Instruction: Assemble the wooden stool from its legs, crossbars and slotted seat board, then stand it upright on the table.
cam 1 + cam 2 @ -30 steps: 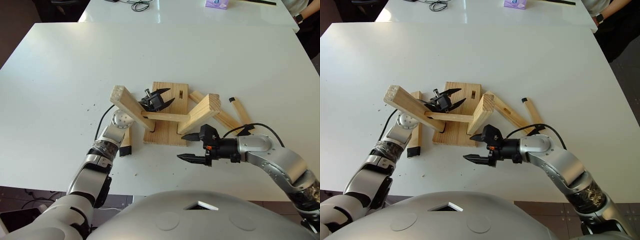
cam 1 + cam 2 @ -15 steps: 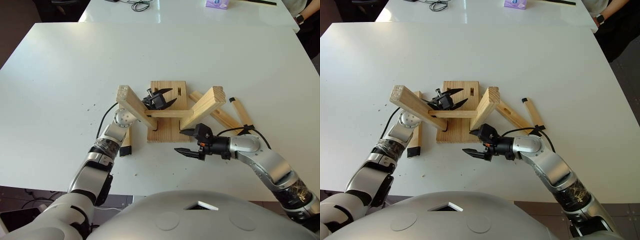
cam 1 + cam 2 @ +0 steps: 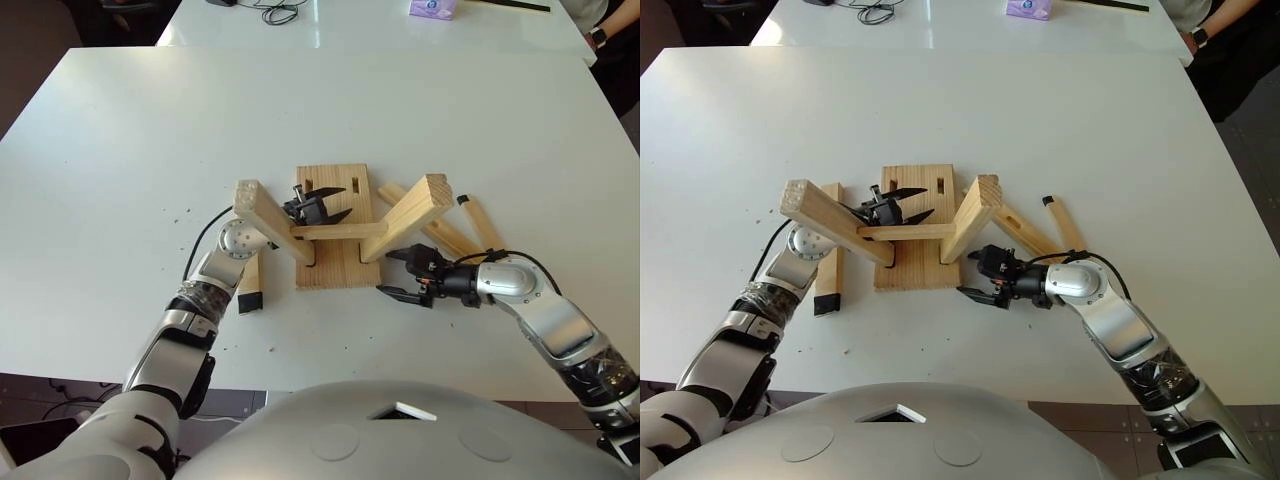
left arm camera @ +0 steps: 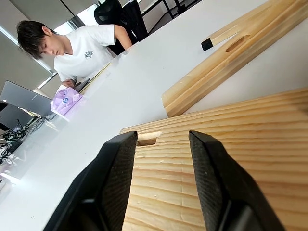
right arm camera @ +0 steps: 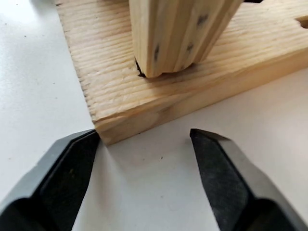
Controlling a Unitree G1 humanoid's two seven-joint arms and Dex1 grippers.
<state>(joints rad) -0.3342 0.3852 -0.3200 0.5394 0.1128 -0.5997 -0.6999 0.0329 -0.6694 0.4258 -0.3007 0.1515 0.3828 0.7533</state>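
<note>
Silver-grey shells cover the left arm [image 3: 200, 290] and right arm [image 3: 548, 315], each trailing a thin black cable [image 3: 207, 232]; the left pincer [image 3: 345, 201] and right pincer [image 3: 385, 273] are black, pointed-fingered.

One seat board [image 3: 332, 270], one crossbar [image 3: 340, 231], two legs [image 3: 268, 213], three loose bars [image 3: 483, 222]

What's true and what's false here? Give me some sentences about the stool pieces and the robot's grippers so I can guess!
1. The seat board lies flat on the table. True.
2. Both grippers are shut. False: the left gripper and the right gripper are both open.
3. A crossbar joins a left leg to a right leg above the board. True.
4. Every wooden piece is fitted. False: loose pieces lie on the table to the right of the board.
5. The right gripper holds a leg. False: it holds nothing and is by the board's near right corner.
</note>
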